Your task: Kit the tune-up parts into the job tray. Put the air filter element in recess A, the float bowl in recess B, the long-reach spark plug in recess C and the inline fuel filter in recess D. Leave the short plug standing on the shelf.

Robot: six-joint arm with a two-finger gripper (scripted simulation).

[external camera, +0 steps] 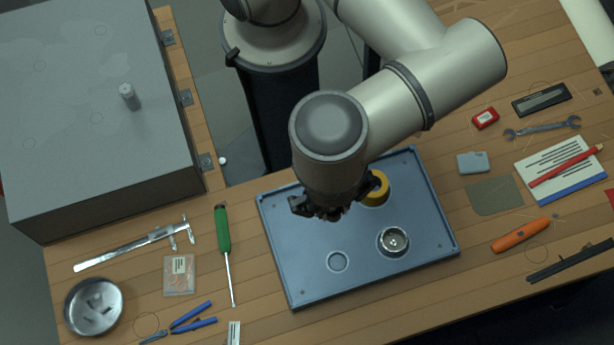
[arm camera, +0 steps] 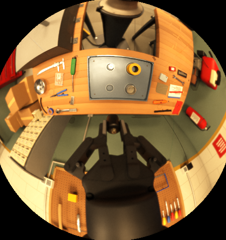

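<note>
My gripper (arm camera: 113, 128) is closed around a small dark cylindrical part, the inline fuel filter (arm camera: 113, 124), which I carry high above the blue job tray (external camera: 356, 226). On the tray the yellow air filter element (external camera: 378, 187) sits in the far right recess and the metal float bowl (external camera: 392, 241) in the near right recess. A grey plug (arm camera: 110, 66) stands in the far left recess, hidden under my arm from the side camera. The near left recess (external camera: 337, 261) is an empty ring. The short plug (external camera: 129, 96) stands upright on the grey shelf (external camera: 85, 106).
A round metal dish (external camera: 92, 306) lies at the bench's near left corner, with calipers (external camera: 135, 243), a green screwdriver (external camera: 223, 241) and blue pliers (external camera: 185, 321) nearby. Right of the tray lie a grey pad, an orange knife (external camera: 520, 234), a wrench and a notepad.
</note>
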